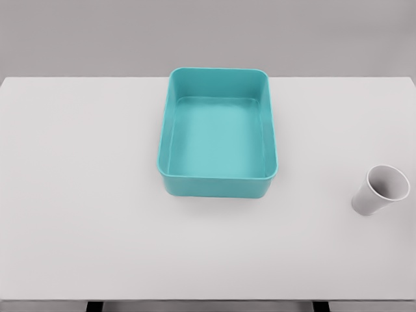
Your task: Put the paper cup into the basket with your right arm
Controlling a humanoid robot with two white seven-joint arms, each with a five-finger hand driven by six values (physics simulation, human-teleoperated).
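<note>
White paper cup (pixel 380 190) stands upright near the table's (pixel 78 195) right edge, well apart from the teal basket (pixel 218 185) at its middle. Neither hand shows, so their state cannot be told; the right arm's reach is not yet begun.

A bare simulated test space, not a lived-in room: a plain white desk (pixel 84 195) fills most of the frame, a flat featureless grey backdrop (pixel 78 32) runs across the top, and all surfaces look smooth and rendered.
</note>
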